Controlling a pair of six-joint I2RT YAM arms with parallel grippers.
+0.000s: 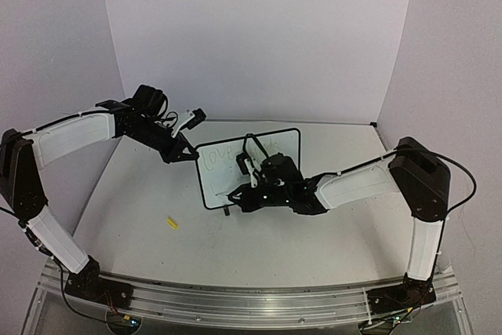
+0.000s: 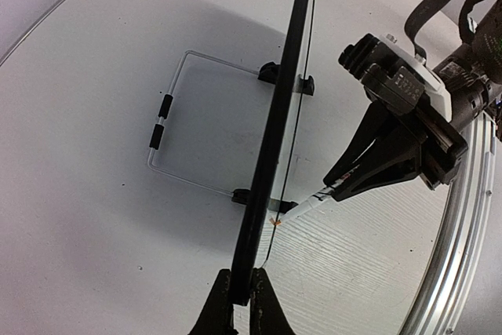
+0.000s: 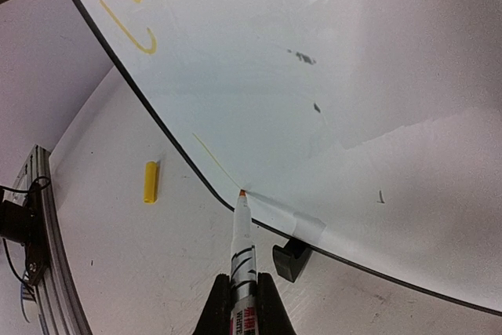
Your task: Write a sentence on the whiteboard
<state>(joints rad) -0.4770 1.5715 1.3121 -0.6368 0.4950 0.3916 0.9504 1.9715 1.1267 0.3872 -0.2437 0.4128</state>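
Black fingers of the right gripper pinch a white marker by its barrel, whose printed label is cut off at the bottom of that wrist view. Just ahead of them, the orange tip meets the whiteboard right at its thin black frame, at the end of a fine yellow stroke. Further up and to the left, the sentence shows only as two glossy yellow loops, cropped by the picture edge. From above it is faint, though its first word reads "Love", and partly covered by the arm. A squat black foot stands beside the fingers, and a small yellow cap lies off to their left on the matte table. The left gripper is clamped on the board's rim. Its camera sees the board edge-on, face hidden, with a clear wire stand behind it.
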